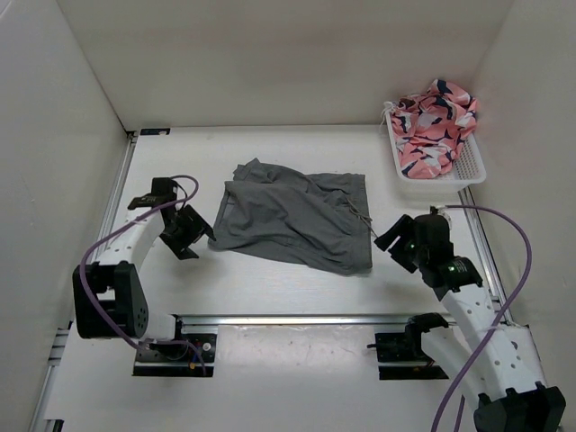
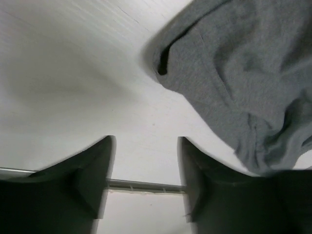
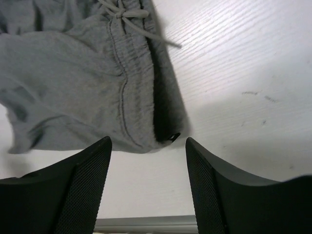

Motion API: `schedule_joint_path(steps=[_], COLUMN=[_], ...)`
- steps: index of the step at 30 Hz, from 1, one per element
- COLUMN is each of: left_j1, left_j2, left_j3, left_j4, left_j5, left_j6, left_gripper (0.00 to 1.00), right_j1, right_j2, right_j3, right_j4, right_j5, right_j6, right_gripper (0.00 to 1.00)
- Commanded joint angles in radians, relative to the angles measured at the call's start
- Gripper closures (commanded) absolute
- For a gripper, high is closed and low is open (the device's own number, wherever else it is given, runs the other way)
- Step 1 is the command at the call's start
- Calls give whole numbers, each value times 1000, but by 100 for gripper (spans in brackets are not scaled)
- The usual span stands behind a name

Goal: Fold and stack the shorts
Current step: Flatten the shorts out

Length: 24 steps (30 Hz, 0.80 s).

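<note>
The dark grey shorts [image 1: 292,219] lie spread flat on the white table, waistband and drawstring at their right side. My left gripper [image 1: 191,236] is open and empty just left of the shorts' near-left corner; the left wrist view shows the cloth [image 2: 243,73] beyond my right finger. My right gripper [image 1: 392,241] is open and empty just right of the near-right corner. The right wrist view shows the waistband corner [image 3: 146,92] and drawstring [image 3: 127,14] just beyond the open fingers.
A white basket [image 1: 436,169] at the back right holds pink patterned cloth [image 1: 435,124]. White walls enclose the table on three sides. A metal rail [image 1: 297,319] runs along the near edge by the arm bases.
</note>
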Motion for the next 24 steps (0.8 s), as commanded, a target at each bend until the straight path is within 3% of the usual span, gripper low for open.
schedule_joint_path(steps=[1,3,4,6,14,16,18,22,23,24], left_j1=[-17,-17,-17,-17,-86,-95,-104,-104,-104,-104], left_j2=[-81,-61,-52,-1,235,258,267,292,303,303], left_j3=[-41,-66,-66,-66,66,75,86,106,106,116], left_j4=[47,59,74,128,180,191,191,191,191,191], left_j5=[16,16,16,16,-21,-21,-21,-21,-21,-21], left_j6=[-68,-68,-68,-68,-50,-50,-50,-40,-40,-31], left_gripper=[21,4,0,0,3,12,22,57,78,88], right_j1=[4,4,4,4,4,4,4,24,35,35], right_j2=[-4,6,6,29,111,134,181,259,269,282], right_j3=[-37,-83,-101,-157,-223,-246,-255,-255,-255,-255], right_j4=[-50,-15,29,89,262,319,356,395,395,404], right_j5=[-109,-177,-203,-266,-266,-255,-243,-231,-231,-211], right_j6=[213,274,295,344,388,400,400,389,389,389], right_gripper=[28,22,15,11,15,18,27,43,45,52])
